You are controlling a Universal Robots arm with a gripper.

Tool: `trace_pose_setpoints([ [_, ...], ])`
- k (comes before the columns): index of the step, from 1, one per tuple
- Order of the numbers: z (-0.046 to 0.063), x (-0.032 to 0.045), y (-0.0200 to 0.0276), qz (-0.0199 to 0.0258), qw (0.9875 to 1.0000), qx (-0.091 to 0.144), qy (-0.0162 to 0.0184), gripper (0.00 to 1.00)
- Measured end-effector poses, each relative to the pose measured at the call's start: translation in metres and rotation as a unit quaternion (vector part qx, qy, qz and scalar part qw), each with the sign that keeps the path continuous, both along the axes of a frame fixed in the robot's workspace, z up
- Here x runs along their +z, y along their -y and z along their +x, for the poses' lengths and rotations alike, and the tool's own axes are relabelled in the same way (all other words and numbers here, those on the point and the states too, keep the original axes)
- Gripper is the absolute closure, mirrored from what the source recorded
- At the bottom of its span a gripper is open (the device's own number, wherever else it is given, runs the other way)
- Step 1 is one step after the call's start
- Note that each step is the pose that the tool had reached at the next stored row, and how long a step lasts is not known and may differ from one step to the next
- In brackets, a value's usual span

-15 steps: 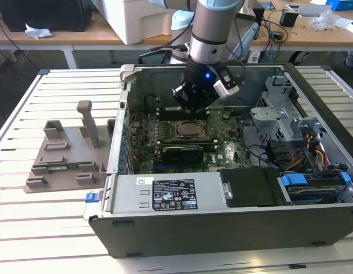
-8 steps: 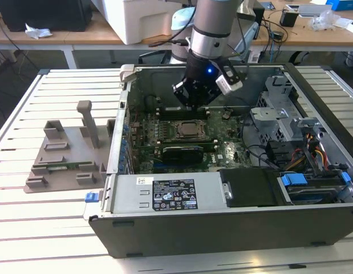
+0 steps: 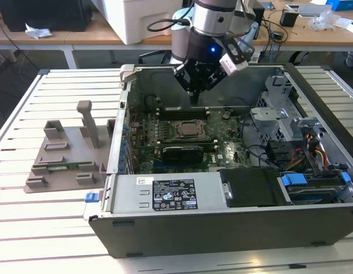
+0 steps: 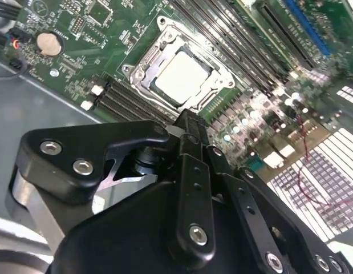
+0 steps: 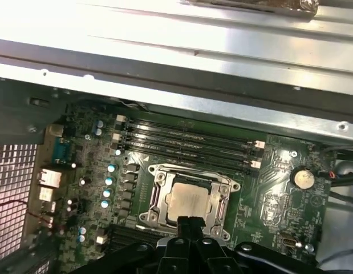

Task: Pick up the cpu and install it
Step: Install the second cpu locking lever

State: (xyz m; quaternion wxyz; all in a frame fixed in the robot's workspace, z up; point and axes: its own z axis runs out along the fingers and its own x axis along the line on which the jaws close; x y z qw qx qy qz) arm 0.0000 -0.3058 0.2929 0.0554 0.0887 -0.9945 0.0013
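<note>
Inside the socket frame [image 5: 189, 200] lies the cpu [image 5: 187, 204], light, stiff, fragile, best held by its edges, below the gripper [image 4: 190, 123], whose jaws are pressed together.

Grey holder block [image 3: 65, 154] beside computer case [image 3: 222, 222]

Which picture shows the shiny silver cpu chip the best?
The second wrist view: the cpu looks biggest there, its bright square top sitting unobstructed in the socket frame. In the first wrist view, the end effector overlaps one edge. In the exterior view it is a small square deep inside the computer case.
</note>
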Motion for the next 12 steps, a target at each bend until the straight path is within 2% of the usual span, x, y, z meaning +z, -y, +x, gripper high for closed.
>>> trace_pose_setpoints([
  [2, 0.0, 0.0069, -0.0001, -0.0001, 1.0, 0.0, 0.0, 0.89],
  [3, 0.0, 0.0143, 0.0, 0.0, 1.0, 0.0, 0.0, 0.89],
  [5, 0.0, 0.0221, -0.0001, -0.0001, 1.0, 0.0, 0.0, 0.89],
  [12, 0.0, 0.0224, -0.0001, 0.0, 1.0, 0.0, 0.0, 0.89],
])
